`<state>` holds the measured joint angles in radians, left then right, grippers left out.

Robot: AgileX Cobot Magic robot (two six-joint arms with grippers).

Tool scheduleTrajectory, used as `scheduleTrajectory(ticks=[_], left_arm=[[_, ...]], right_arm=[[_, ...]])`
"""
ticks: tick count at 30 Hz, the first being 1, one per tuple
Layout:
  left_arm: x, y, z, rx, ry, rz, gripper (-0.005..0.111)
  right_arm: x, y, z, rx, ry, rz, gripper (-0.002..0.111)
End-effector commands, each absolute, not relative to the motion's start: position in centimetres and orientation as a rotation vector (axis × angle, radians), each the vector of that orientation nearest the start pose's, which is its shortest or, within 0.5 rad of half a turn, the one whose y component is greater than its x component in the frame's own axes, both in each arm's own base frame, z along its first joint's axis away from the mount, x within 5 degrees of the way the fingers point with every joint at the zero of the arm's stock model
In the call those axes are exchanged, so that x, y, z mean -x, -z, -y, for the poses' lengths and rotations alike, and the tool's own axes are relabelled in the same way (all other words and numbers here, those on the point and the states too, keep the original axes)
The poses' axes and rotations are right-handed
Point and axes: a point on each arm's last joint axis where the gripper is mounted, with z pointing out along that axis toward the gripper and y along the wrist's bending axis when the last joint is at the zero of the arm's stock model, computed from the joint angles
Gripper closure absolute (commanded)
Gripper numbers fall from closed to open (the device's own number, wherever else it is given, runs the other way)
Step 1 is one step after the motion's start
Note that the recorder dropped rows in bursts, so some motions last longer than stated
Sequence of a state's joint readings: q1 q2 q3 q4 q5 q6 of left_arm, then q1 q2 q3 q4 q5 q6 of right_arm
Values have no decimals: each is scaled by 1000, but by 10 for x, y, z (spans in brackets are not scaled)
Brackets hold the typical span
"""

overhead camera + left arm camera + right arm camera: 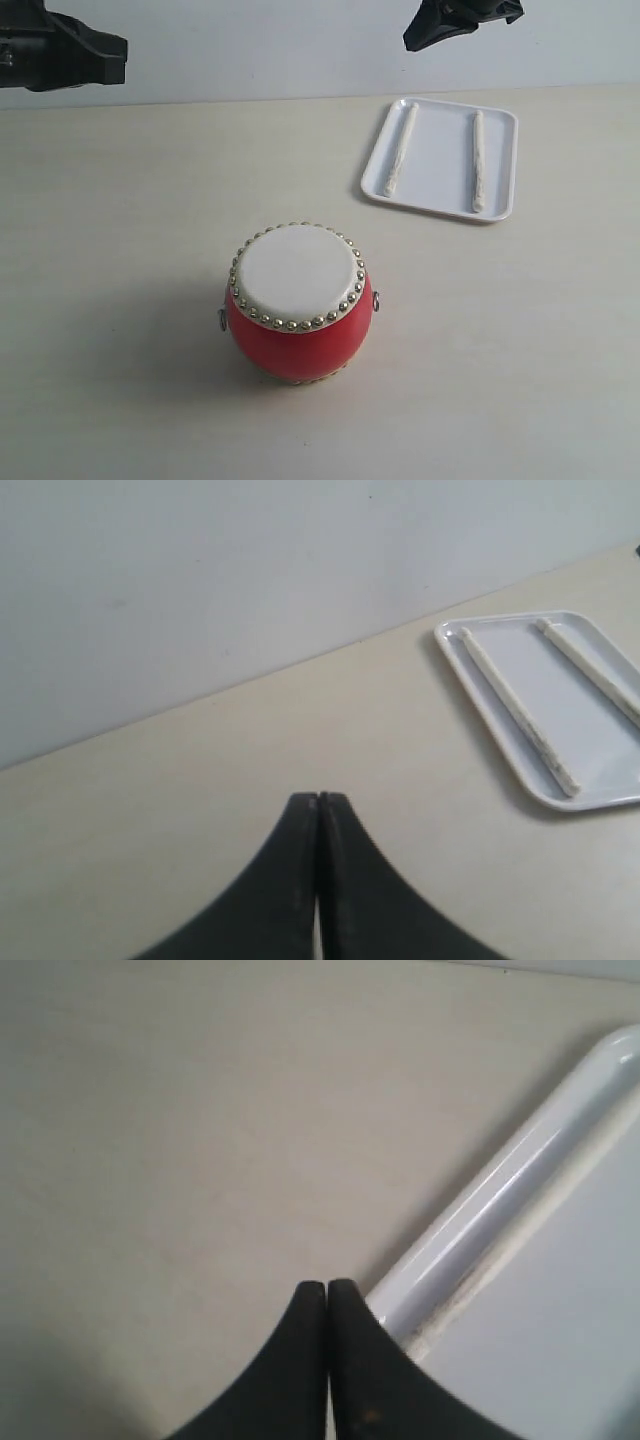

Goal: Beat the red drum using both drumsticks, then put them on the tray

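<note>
As drumsticks (401, 148) lie within the tray (440, 135), table (120, 260) rings the red drum (300, 335). We see left gripper (318, 800), right gripper (327, 1286) closed, empty.

we see the red drum (300, 318) upright, cream head up, mid-surface. both drumsticks (401, 149) (478, 162) lie apart, roughly parallel, in the white tray (440, 200), well apart from the drum.

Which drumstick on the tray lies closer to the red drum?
The left drumstick in the exterior view, along the drum-side edge of the tray; the right drumstick lies by the opposite edge.
</note>
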<state>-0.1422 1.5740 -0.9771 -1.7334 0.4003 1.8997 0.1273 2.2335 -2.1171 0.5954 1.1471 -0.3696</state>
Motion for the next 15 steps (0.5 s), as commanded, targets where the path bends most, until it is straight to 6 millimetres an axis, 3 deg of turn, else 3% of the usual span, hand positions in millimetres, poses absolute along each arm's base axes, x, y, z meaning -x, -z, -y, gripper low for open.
scheduleTrajectory(ticks=[1,8,15], left_arm=[[-335,-268,83,-527,376,-1923,107],[-335,-268,84,-531,392,-1919,107],[-335,-268,84,-505,409,-1926,107]], right_arm=[[-461,-276,-106,535,-690,-2529,108],[-416,-286,-100,498,-675,-2438,108],[-346,-287,-91,473,-652,-2260,108]])
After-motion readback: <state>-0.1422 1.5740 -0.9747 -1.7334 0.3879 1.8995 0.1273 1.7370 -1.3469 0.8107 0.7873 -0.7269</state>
